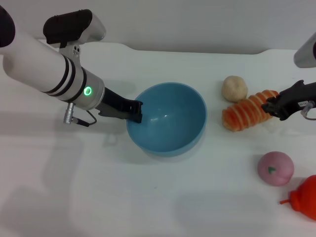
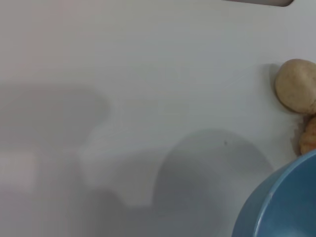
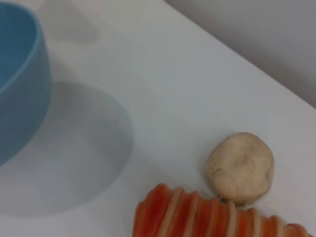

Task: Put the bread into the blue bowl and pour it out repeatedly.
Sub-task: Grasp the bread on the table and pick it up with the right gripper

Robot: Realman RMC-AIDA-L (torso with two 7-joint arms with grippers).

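The blue bowl is held upright and empty above the table's middle; it also shows in the left wrist view and the right wrist view. My left gripper is at the bowl's left rim, shut on it. The bread, orange with cream stripes, lies on the table right of the bowl. It shows in the right wrist view, and a sliver of it in the left wrist view. My right gripper is at the bread's right end, touching or just above it.
A small round beige bun sits just behind the bread, touching it. A pink round toy fruit and a red toy lie at the front right. The white table's back edge is near.
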